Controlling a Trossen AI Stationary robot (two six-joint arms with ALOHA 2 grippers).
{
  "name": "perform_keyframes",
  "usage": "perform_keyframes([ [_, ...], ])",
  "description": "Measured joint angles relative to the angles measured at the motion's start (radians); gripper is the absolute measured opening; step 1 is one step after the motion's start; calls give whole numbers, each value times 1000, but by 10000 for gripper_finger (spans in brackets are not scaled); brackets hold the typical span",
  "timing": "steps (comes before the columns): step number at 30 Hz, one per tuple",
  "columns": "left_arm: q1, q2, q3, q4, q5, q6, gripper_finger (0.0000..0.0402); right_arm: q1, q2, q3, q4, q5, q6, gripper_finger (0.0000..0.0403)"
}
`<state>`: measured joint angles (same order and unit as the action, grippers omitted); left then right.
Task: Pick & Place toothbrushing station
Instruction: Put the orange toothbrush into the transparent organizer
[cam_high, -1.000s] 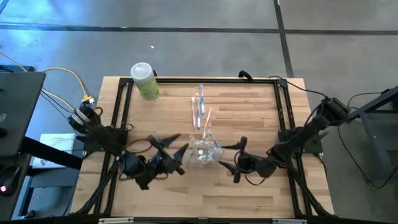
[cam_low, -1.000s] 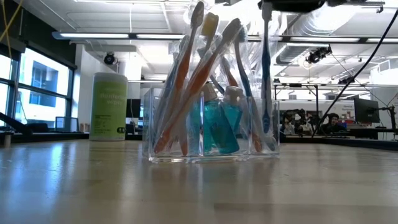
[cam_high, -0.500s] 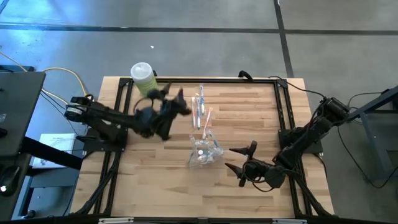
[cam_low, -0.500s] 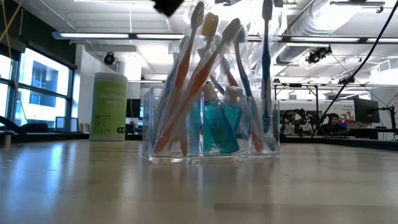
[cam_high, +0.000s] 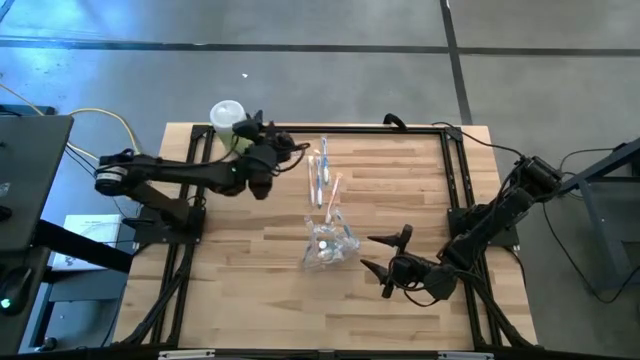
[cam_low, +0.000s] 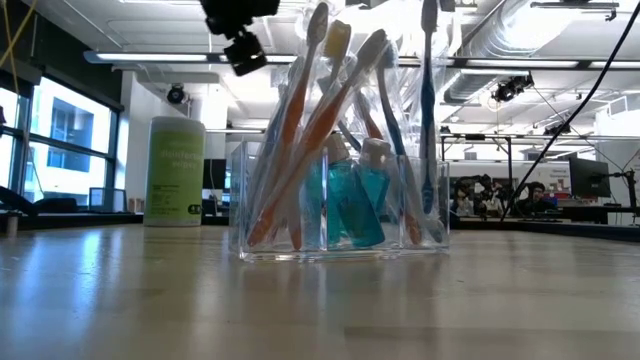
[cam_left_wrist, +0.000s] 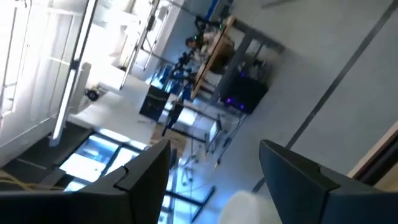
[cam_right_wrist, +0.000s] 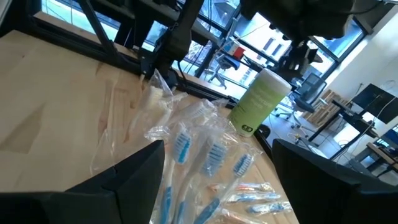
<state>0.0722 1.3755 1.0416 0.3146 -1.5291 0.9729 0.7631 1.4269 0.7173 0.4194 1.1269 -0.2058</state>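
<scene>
clear holder (cam_low: 340, 215) blurs its toothbrushes (cam_low: 300, 140); both arms' jaws gape empty

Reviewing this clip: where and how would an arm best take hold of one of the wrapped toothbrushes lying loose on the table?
Probably at mid-handle, coming straight down. The wrapped toothbrushes lie flat, side by side, running away from the clear holder, so fingers should straddle one handle across its width. The left end effector, open, is nearest.

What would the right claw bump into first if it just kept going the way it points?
Probably the clear holder full of toothbrushes: the right gripper, jaws open, points toward it across bare table. Its height above the wood is unclear, so it might pass over.
</scene>
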Motion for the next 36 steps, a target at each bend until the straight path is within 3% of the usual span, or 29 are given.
perform_keyframes([
  [3,15,-67,0,-249,29,-203,236,0,0,0,0,-9,0,289],
  [5,16,-134,0,-470,155,-428,236,0,0,0,3,-11,1,289],
  [6,14,-168,0,-598,273,-558,236,0,0,0,3,-11,2,289],
  [8,20,-237,0,-804,618,-781,236,0,0,0,4,-11,2,289],
  [10,66,-285,0,-900,923,-880,236,-4,0,0,4,-21,1,289],
  [13,123,-331,0,-964,1131,-957,236,-21,0,0,4,-59,1,289],
  [18,227,-334,0,-974,1209,-1047,236,-62,0,0,20,-125,28,289],
  [24,412,-239,0,-946,1427,-1245,236,-91,0,0,19,-192,51,289],
  [33,538,44,0,-928,1439,-1626,236,-98,0,0,17,-189,51,289],
  [36,542,141,0,-898,1449,-1659,236,-98,0,0,16,-188,51,289],
])
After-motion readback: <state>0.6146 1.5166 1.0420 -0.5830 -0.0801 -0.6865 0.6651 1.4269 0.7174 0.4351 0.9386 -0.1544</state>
